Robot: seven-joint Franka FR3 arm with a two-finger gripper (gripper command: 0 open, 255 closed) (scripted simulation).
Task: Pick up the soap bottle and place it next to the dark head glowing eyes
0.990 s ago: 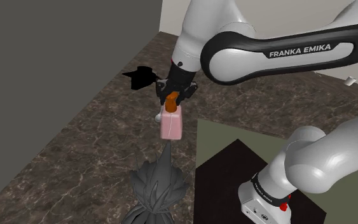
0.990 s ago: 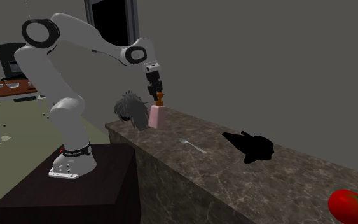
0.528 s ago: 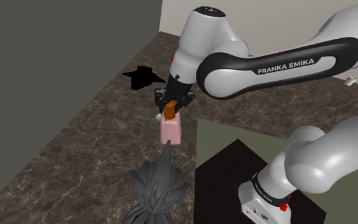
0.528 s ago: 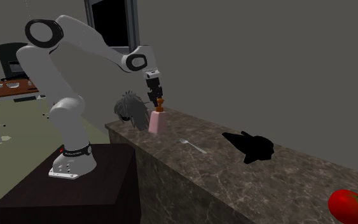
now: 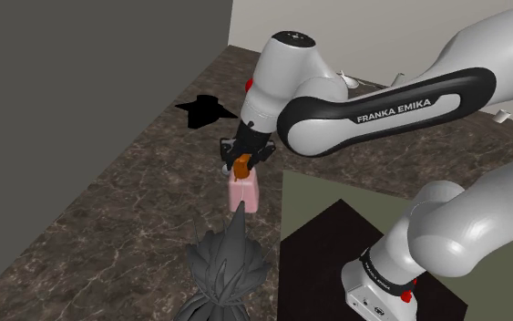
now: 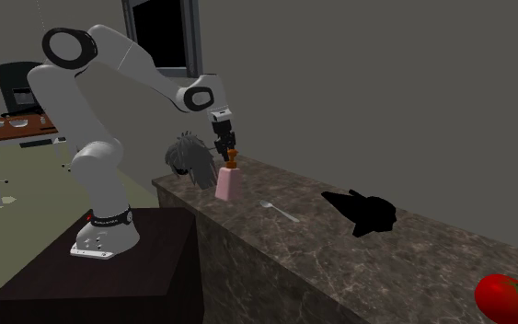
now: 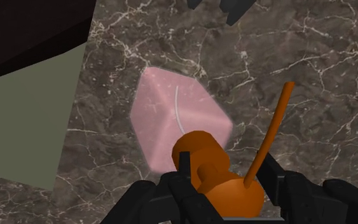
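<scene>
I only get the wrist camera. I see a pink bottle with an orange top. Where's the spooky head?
Observer: In the shoulder view, the dark spiky head stands close beside the soap bottle, on the camera's side.
Operator: What else is up there?
Observer: A small utensil lies on the counter, past the bottle in the second exterior view.
Operator: Anything more?
Observer: A red tomato, way down at the counter's far end.

The cameras together show one pink soap bottle point(image 6: 227, 184), one grey spiky head point(image 5: 222, 264), one jagged black shape point(image 6: 362, 211), one silvery utensil point(image 6: 280, 212), one round red tomato point(image 6: 508, 296).
</scene>
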